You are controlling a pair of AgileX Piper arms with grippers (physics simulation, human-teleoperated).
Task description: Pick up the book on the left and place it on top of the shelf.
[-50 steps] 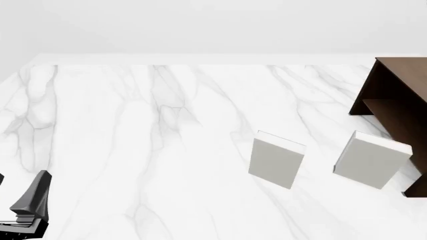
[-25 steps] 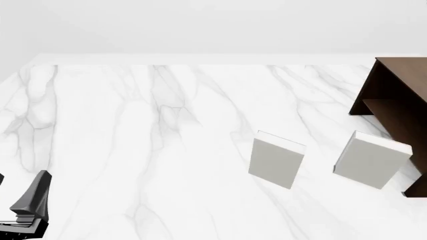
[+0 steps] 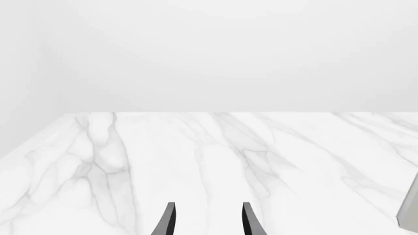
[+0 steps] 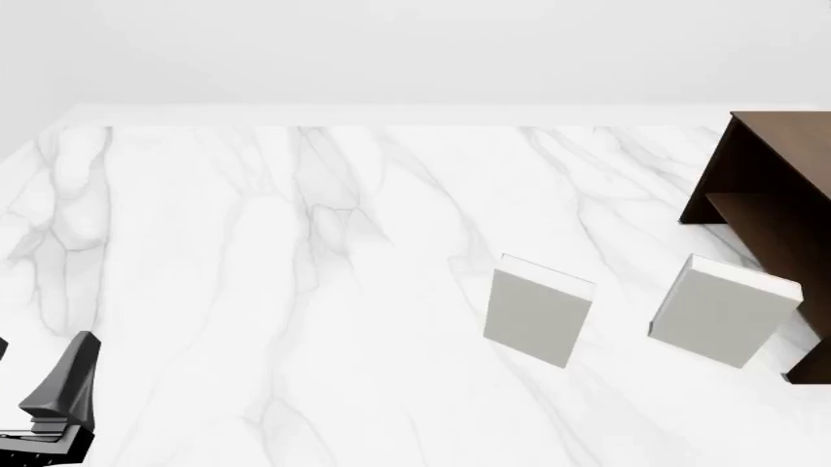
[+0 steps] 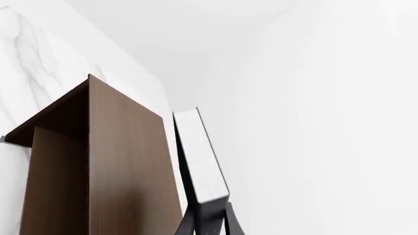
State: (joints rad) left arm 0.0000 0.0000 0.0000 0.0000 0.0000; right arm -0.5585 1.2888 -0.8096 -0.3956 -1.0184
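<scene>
The book (image 5: 199,161), dark with white page edges, shows only in the right wrist view. My right gripper (image 5: 209,224) is shut on its near end. The book stands close beside a broad flat face of the dark brown shelf (image 5: 111,161); I cannot tell whether they touch. In the front view only the shelf's left part (image 4: 766,185) appears at the right edge, and the book and right gripper are out of frame. My left gripper (image 4: 58,399) rests at the table's near left corner, open and empty, its fingertips (image 3: 168,220) over bare marble.
Two light grey books stand on the marble table (image 4: 260,292): one (image 4: 536,313) right of centre, the other (image 4: 721,311) just in front of the shelf. A sliver of a grey book (image 3: 410,210) edges into the left wrist view.
</scene>
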